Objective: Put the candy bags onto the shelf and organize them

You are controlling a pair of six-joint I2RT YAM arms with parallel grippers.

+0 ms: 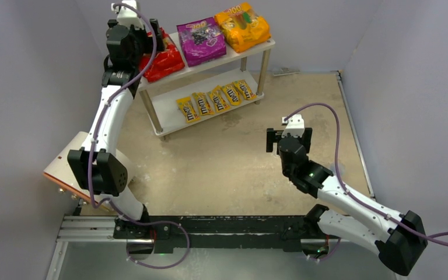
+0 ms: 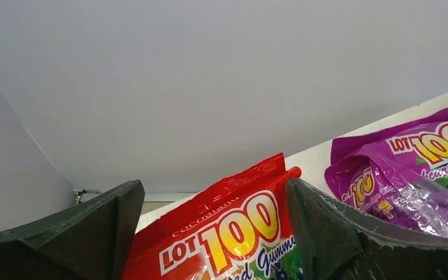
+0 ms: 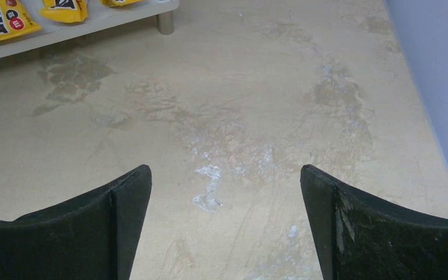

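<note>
The shelf (image 1: 256, 48) stands at the back left. On its top board lie a red candy bag (image 1: 166, 61), a purple one (image 1: 201, 39) and an orange one (image 1: 242, 26). Several yellow packets (image 1: 216, 99) lie in a row on the lower board. My left gripper (image 1: 151, 44) hovers open over the red bag (image 2: 227, 227), a finger on either side of its top end; the right finger meets the bag's edge. The purple bag (image 2: 408, 175) lies just to its right. My right gripper (image 1: 289, 137) stands open above the bare table (image 3: 226, 172), nothing between its fingers.
A flat cream object with an orange rim (image 1: 64, 175) sits at the left edge beside the left arm. Grey walls close in the left, back and right. One shelf leg (image 3: 165, 23) and three yellow packets (image 3: 0, 23) show in the right wrist view's top left.
</note>
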